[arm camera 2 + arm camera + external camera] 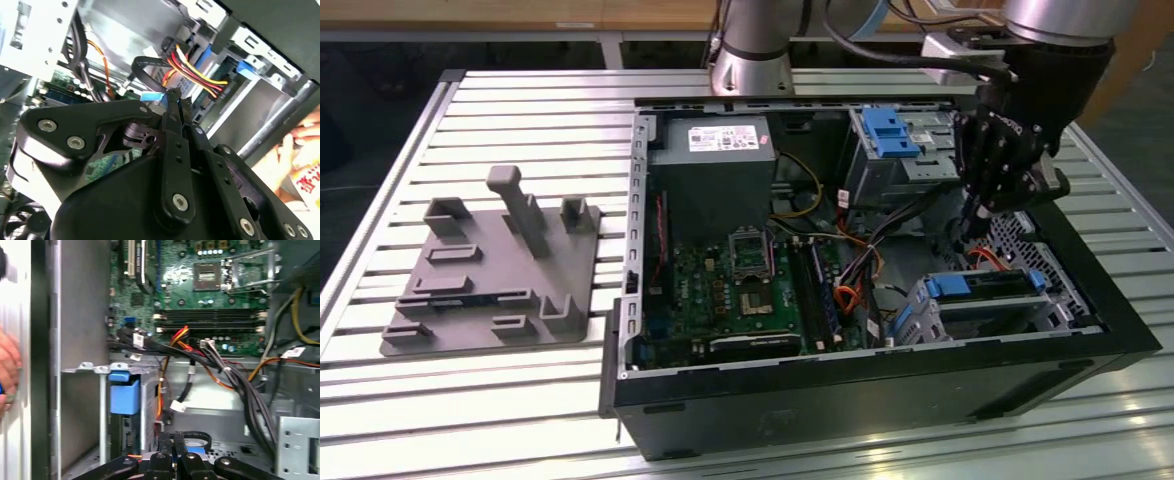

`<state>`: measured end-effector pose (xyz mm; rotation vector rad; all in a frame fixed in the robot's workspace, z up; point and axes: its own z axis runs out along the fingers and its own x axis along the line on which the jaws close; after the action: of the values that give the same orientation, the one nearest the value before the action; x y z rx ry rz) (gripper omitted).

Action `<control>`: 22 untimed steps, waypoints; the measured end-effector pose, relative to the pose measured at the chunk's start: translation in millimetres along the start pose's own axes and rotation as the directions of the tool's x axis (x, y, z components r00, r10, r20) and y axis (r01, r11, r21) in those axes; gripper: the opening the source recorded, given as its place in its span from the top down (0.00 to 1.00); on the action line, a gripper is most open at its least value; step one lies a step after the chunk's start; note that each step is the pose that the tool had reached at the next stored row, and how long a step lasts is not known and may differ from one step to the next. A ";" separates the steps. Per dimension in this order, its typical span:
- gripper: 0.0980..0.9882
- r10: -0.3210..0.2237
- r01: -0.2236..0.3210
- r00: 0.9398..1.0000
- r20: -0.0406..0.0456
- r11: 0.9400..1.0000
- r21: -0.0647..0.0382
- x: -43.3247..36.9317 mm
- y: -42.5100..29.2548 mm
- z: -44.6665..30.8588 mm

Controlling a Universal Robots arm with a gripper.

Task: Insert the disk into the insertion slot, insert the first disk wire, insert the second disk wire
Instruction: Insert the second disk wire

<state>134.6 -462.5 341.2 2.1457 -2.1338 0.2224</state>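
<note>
The disk point(987, 292), in its blue caddy, lies inside the insertion slot point(977, 318), the silver cage at the case's near corner on the exterior view's right. Its blue caddy tab point(123, 392) also faces the first wrist view. My black gripper point(973, 226) hangs inside the case just above and behind the disk. In the second wrist view the fingertips point(173, 98) are pressed together on a black looped disk wire point(142, 64) with a light blue end point(152, 97). A red, yellow and black wire bundle point(197, 70) runs toward the disk bay.
The open black computer case point(854, 375) rests on a slatted metal table. Inside are a motherboard point(734, 290), a power supply point(714, 140), a taller grey cage with a blue latch point(890, 132) and loose cables. A grey fixture point(494, 270) sits at the exterior view's left. A hand point(300, 145) is beside the case.
</note>
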 end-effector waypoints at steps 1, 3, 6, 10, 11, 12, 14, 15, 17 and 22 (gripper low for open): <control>0.95 0.002 -0.002 1.000 0.007 1.000 -0.001 0.4 -0.1 -0.6; 0.95 0.005 -0.005 1.000 0.012 1.000 -0.007 2.7 -0.1 -0.9; 0.95 0.006 -0.006 1.000 0.013 1.000 -0.020 7.5 0.0 0.0; 0.95 0.006 -0.005 1.000 0.014 0.999 -0.032 13.8 0.0 1.0; 0.95 0.006 -0.005 1.000 0.014 0.999 -0.034 15.3 0.0 1.3; 0.95 0.005 -0.005 1.000 0.015 0.999 -0.036 16.7 -0.2 1.6; 0.95 0.005 -0.005 1.000 0.019 0.999 -0.037 19.5 -0.6 2.1; 0.95 0.005 -0.004 1.000 0.020 0.999 -0.038 20.8 -1.0 2.4; 0.95 0.005 -0.004 1.000 0.024 0.999 -0.039 23.6 -1.8 2.9; 0.95 0.006 -0.004 0.999 0.040 0.999 -0.040 30.4 -3.5 4.2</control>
<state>138.4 -493.1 342.6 2.1414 -2.1461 0.1369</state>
